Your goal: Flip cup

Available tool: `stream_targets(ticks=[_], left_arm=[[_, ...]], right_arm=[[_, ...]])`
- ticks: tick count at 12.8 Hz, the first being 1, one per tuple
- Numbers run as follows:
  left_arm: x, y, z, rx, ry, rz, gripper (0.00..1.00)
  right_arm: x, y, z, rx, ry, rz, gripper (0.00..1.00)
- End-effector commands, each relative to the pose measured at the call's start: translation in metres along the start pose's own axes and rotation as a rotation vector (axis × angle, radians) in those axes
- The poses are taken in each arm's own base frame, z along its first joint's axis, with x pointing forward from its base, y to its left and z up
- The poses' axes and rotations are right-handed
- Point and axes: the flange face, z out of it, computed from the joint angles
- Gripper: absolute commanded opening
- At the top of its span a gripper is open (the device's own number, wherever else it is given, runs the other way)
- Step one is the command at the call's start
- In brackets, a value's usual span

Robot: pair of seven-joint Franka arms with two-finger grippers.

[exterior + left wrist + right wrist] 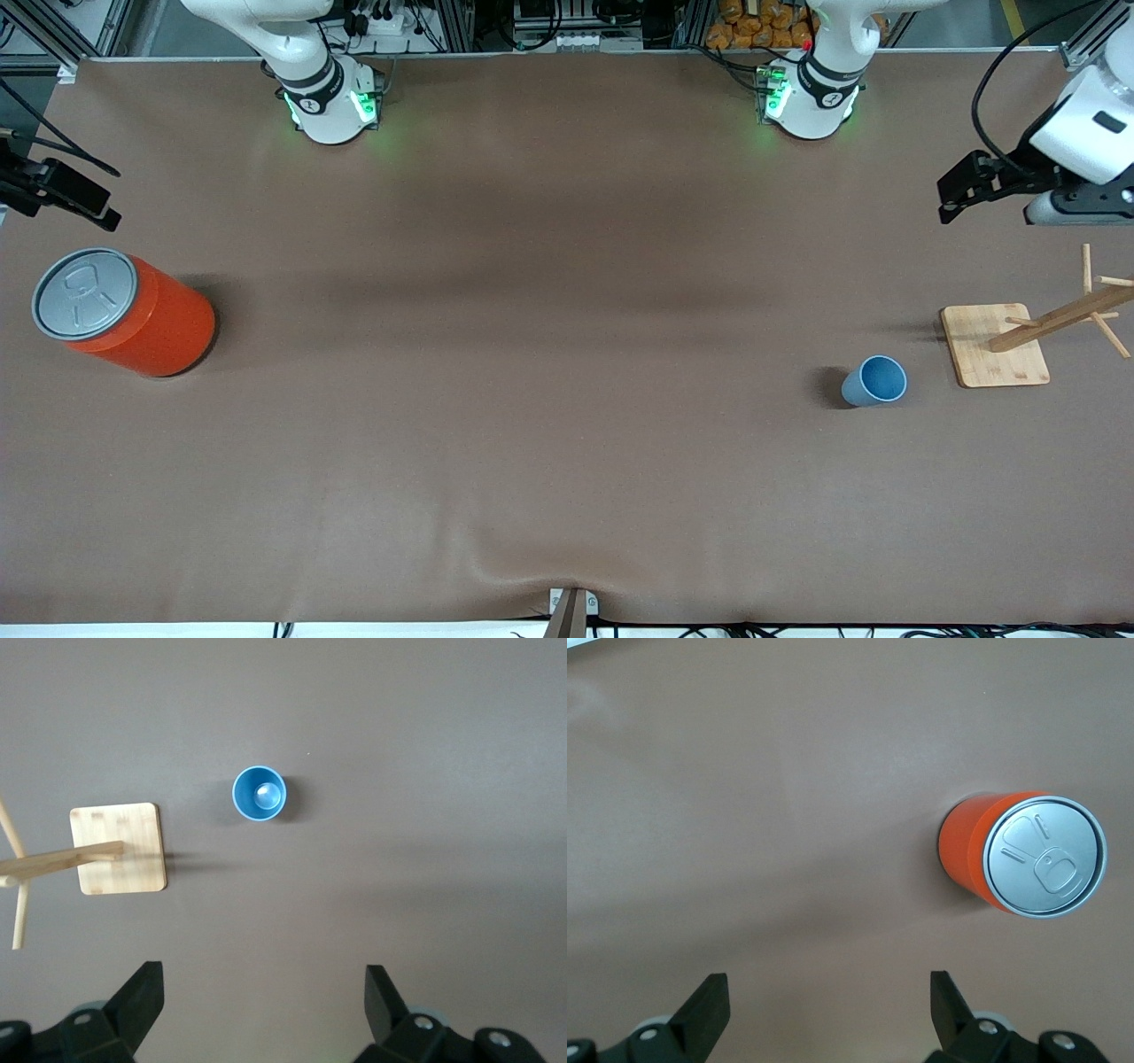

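A small light-blue tapered plastic cup (875,381) stands upright, mouth up, on the brown counter (549,399), in the lower right part of the front frame, toward the left arm's end. In the left wrist view its darker blue inside (260,795) shows near the centre of the frame, open to the camera. Just beside the cup, closer to the counter's end, sits a pale square bamboo base (994,345) carrying a tilted-looking wooden peg rack (1076,309); cup and base are apart, not touching.

The left pincer (961,190) hangs in the air at the right edge of the front frame, over bare counter, holding nothing; its black fingers (137,997) stand wide apart at the bottom of the left wrist view.

The right pincer (66,195) hangs at the left edge of the front frame, just above a large orange cylindrical can with a grey lid (120,312). Its fingers (704,1003) are likewise spread apart and empty, with the can (1028,855) at middle right of the right wrist view.
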Motion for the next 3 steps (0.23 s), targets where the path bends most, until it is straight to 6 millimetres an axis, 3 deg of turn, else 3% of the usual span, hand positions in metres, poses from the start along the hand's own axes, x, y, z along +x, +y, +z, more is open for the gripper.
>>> stream_targets(ticks=[1,3], left_arm=[[-0.0086,-0.0062,-0.0167,-0.016,-0.028,-0.007,1.00],[-0.0116,-0.0063,-0.0199,-0.017,-0.034,-0.007,1.00]], right_arm=[[-0.0058,0.0047,-0.0034,-0.008,0.001,-0.004,1.00],[-0.0057,0.0047,-0.0036,-0.008,0.002,-0.004,1.00]])
